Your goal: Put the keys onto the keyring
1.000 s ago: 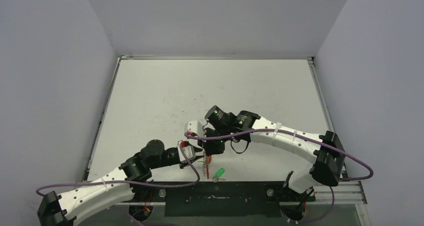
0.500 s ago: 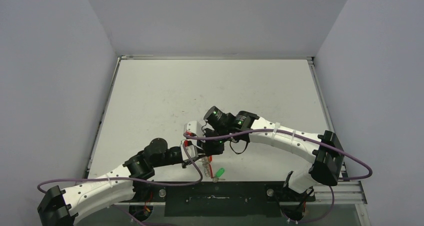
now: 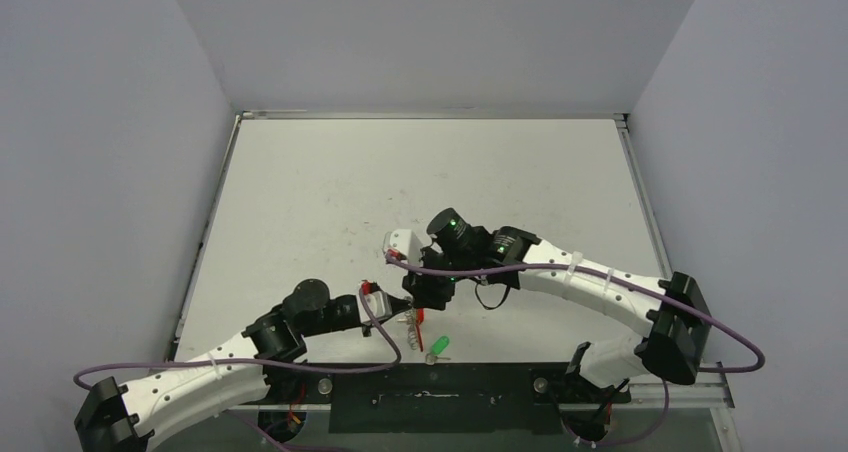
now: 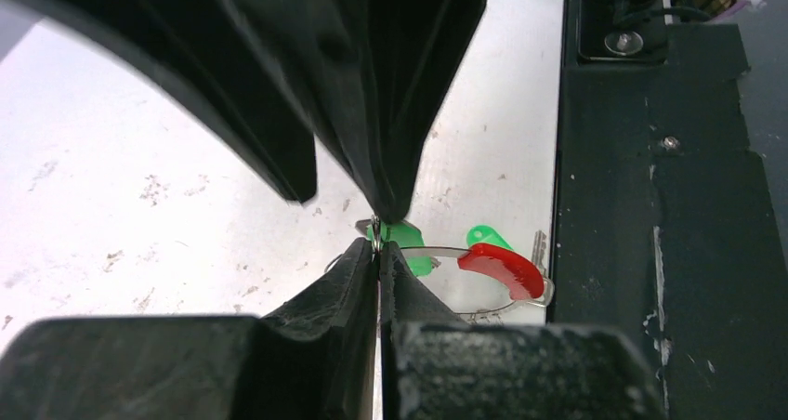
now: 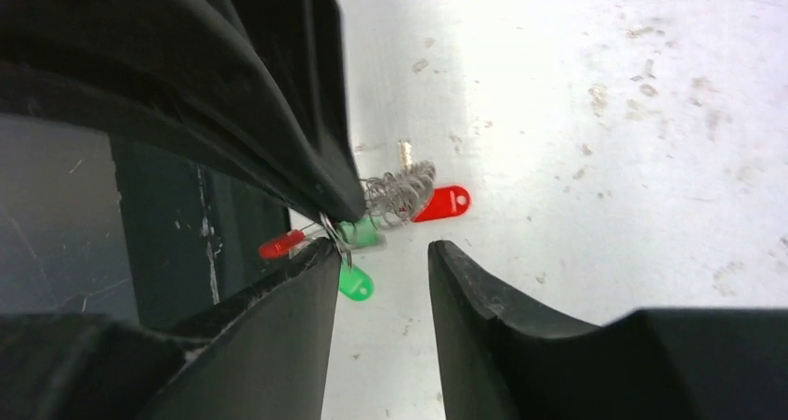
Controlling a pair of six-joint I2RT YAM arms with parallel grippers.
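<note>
My left gripper [image 3: 392, 312] is shut on the thin wire of the keyring [image 3: 412, 324] and holds it well above the table near the front edge. In the left wrist view the gripper [image 4: 378, 245] pinches the ring beside its red sleeve [image 4: 502, 267]. One green key [image 4: 406, 255] sits at the pinch point, and a second green key [image 4: 485, 237] lies behind the sleeve. My right gripper [image 3: 425, 297] hovers right over the ring with its jaws apart [image 5: 383, 253]. Its left finger [image 5: 279, 336] is against the wire next to a green key [image 5: 359, 233]. The other key [image 5: 356, 283] lies on the table below.
A black strip [image 3: 430, 397] runs along the table's front edge, right beside the ring; it also shows in the left wrist view [image 4: 650, 206]. The ring's silvery coil [image 5: 400, 190] and a red tab [image 5: 442, 203] hang by the keys. Grey walls enclose the white table [image 3: 400, 172].
My right arm has swung to the right and its wrist has shifted slightly right over the ring. My left gripper has kept hold of the keyring in about the same place.
</note>
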